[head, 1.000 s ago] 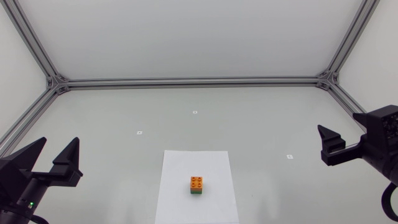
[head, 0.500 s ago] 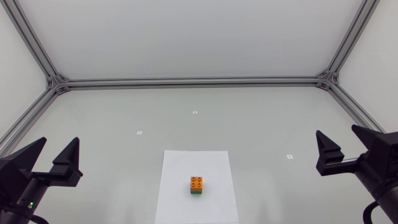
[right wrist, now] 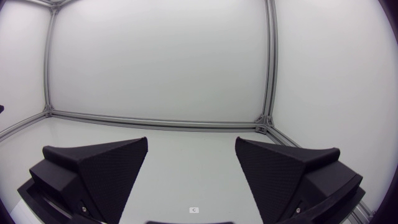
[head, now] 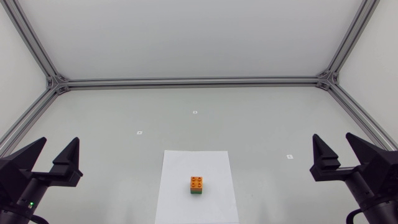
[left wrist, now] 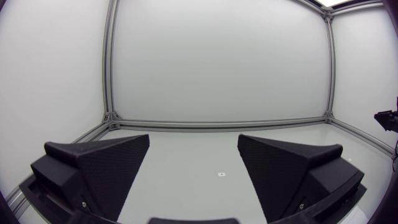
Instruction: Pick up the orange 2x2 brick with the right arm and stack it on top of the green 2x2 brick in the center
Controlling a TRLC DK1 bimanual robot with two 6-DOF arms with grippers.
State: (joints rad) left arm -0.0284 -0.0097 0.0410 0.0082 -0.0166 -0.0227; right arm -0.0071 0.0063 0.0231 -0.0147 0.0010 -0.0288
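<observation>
head view: at the near left, the left pincer (head: 59,142) is held wide open and empty. on the white sheet (head: 180,168), near the middle of the bench (head: 249,124), the orange brick (head: 196,182) is seated on the green brick (head: 196,192) with edges flush, so the stacking is judged done. at the near right, the right pincer (head: 333,138) is spread wide and empty, well apart from the stack. any parking move is best made outward and level, so that the stack is not brushed.

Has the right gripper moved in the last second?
Yes. The right gripper has dropped toward the near edge, relative to the small table marker.
</observation>
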